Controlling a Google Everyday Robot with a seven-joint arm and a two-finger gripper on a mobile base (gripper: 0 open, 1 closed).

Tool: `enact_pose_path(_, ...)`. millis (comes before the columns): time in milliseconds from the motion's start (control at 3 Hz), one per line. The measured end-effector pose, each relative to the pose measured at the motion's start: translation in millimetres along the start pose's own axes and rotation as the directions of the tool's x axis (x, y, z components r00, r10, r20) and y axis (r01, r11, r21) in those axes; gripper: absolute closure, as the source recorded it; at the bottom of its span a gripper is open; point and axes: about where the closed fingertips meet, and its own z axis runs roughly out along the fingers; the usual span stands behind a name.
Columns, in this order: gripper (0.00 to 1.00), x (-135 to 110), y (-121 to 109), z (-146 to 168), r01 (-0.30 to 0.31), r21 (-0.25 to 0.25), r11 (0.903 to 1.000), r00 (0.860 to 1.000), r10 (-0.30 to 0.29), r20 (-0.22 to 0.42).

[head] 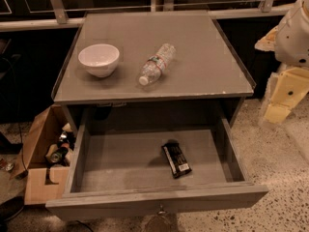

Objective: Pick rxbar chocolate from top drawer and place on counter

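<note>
The grey drawer (pixel 145 202) stands pulled open. The black bar (pixel 176 160) lies flat on its floor, right of centre. On the bench (pixel 203 47) above sit a white bowl (pixel 99 59) and a bottle (pixel 157 64) on its side. The gripper (pixel 282 98) hangs at the right edge, beside the bench; it is open.

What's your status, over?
Gripper in view; arm at right edge. Rxbar chocolate lying in open top drawer. Nothing covering it. Bowl, water bottle on counter.
</note>
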Motion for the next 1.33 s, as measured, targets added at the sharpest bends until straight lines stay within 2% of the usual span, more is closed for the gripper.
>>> enact_pose_path(333, 0.00, 0, 0, 0, 0.000, 0.000, 1.0000, 1.000, 0.000, 0.000)
enact_pose_path(667, 0.00, -5, 7, 22, 0.038, -0.021, 0.9991, 0.999, -0.037, 0.013)
enact_pose_path(1000, 0.00, -10, 19, 58, 0.111, -0.077, 0.9909, 0.994, -0.109, 0.018)
enact_pose_path(1333, 0.00, -20, 29, 89, 0.177, -0.146, 0.9733, 0.984, -0.174, 0.036)
